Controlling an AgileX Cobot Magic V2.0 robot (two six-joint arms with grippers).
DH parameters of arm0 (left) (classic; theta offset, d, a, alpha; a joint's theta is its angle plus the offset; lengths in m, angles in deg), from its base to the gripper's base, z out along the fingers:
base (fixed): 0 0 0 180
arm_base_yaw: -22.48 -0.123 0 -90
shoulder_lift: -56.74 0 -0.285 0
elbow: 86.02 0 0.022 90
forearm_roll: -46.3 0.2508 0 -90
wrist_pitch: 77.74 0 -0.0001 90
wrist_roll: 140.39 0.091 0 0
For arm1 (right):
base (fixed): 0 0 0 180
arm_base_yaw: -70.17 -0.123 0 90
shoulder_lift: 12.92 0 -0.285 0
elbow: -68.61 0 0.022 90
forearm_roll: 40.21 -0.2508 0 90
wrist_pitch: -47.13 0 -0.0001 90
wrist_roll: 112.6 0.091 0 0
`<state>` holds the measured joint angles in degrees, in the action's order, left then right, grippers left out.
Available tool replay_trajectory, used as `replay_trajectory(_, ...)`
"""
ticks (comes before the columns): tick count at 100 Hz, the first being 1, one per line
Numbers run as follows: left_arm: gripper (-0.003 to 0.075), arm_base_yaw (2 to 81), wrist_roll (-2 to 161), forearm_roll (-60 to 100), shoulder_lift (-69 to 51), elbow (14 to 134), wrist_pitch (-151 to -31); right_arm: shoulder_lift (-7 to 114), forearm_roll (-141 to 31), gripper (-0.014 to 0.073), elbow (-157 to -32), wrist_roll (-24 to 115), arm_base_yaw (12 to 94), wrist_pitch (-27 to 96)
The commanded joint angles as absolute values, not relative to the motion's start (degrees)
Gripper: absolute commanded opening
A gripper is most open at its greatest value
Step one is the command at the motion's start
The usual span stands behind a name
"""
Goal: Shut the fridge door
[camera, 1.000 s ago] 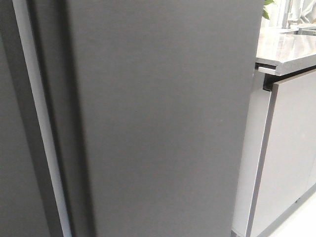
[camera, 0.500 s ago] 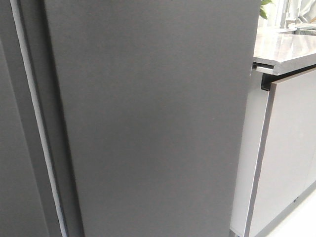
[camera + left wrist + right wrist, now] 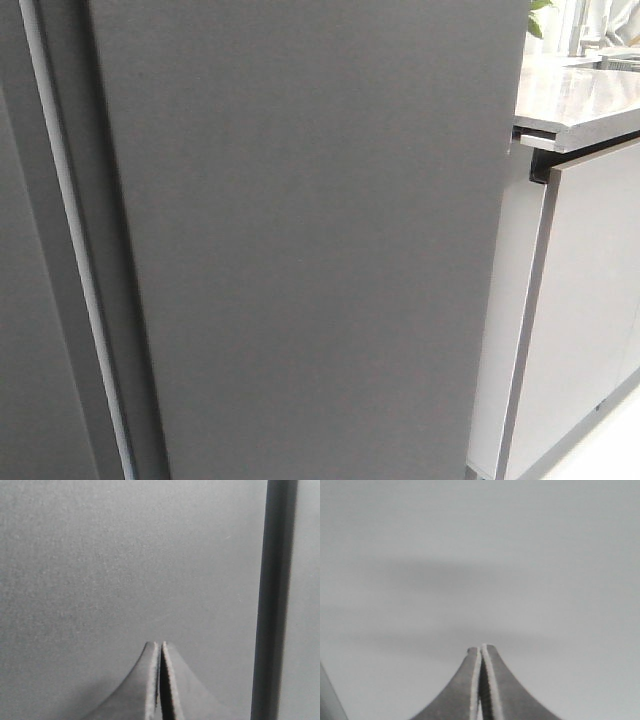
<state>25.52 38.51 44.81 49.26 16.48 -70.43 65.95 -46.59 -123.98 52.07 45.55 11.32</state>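
The fridge door [image 3: 310,240] fills most of the front view as a flat matte dark-grey panel, its long axis upright; its right edge runs beside the pale cabinet front [image 3: 585,300] and the grey countertop [image 3: 575,100], and on its left a narrow light strip [image 3: 75,260] runs up the panel's length, with more dark grey beyond it; whether a gap is left there I cannot tell. The left gripper [image 3: 160,647] has its jaws pressed together, empty, the tips pointing straight at the door's face and seemingly very near or touching it; a dark upright seam [image 3: 274,600] lies off to one side of them. The right gripper [image 3: 481,649] is likewise pinched closed on nothing, facing a plain grey surface, probably the same panel; neither arm looks clearly nearer. I judge the door nearly or fully home; any remaining push should go square into the panel, straight ahead of both jaws.
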Motion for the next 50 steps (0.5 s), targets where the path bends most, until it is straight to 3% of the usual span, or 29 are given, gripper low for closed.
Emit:
replay_trajectory(1,-0.0020,25.2,38.3,44.6,49.8,14.5,-66.3,56.8,-44.9,-0.0043,-120.3,53.8,46.1,14.5)
replay_trajectory(25,-0.0020,25.2,38.3,44.6,49.8,14.5,-66.3,35.9,-33.7,-0.0043,-104.1,67.4,46.1,11.4)
replay_trajectory(50,-0.0020,25.2,38.3,44.6,49.8,14.5,-66.3,17.4,-30.8,-0.0043,-89.5,72.7,46.1,9.9)
